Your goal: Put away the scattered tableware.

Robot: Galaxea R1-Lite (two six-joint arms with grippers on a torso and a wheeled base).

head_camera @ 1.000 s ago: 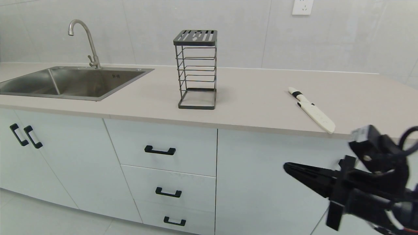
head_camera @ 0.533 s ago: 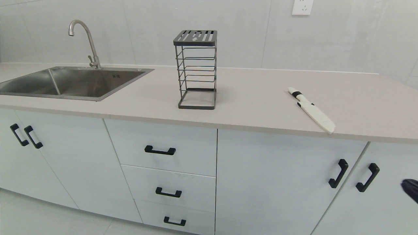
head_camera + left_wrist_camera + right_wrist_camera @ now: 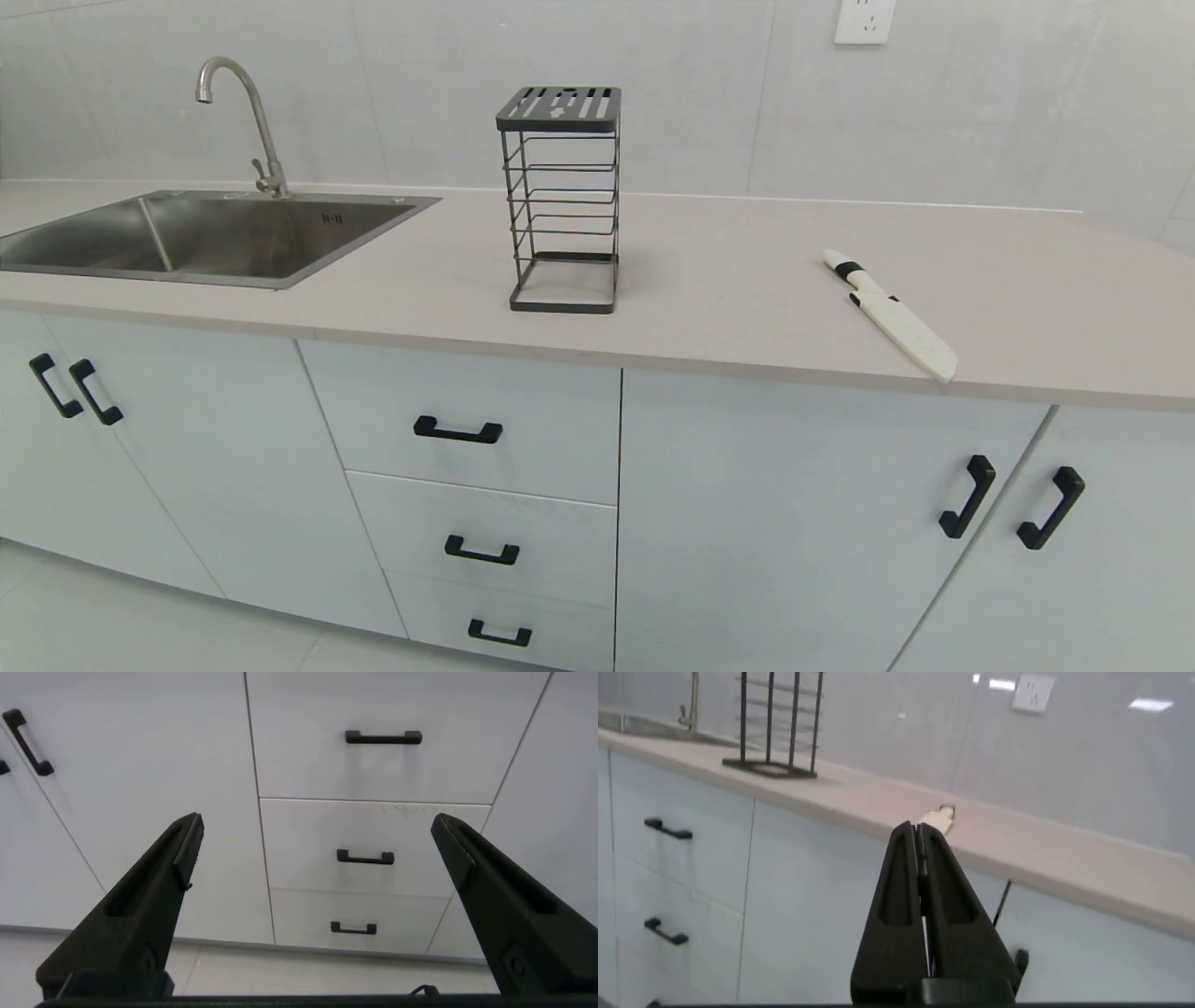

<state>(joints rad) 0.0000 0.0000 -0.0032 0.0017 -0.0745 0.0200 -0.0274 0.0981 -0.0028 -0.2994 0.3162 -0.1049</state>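
The right claw point(image 3: 920, 829), fingers pressed together, pointed at the counter point(image 3: 1064, 859), where the knife point(image 3: 943, 813) lay just beyond its tips, the rack point(image 3: 775, 723) farther off. The left claw point(image 3: 316, 826), spread wide, faced the drawers point(image 3: 308, 849).

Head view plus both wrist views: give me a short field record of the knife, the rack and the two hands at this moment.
knife: white, black band, lying flat on the countertop near its front edge, right of the knife rack
knife rack: upright, wire, empty
sink: at the countertop's left end
left hand: open, facing the drawers
right hand: shut, holding nothing, low before the cabinets
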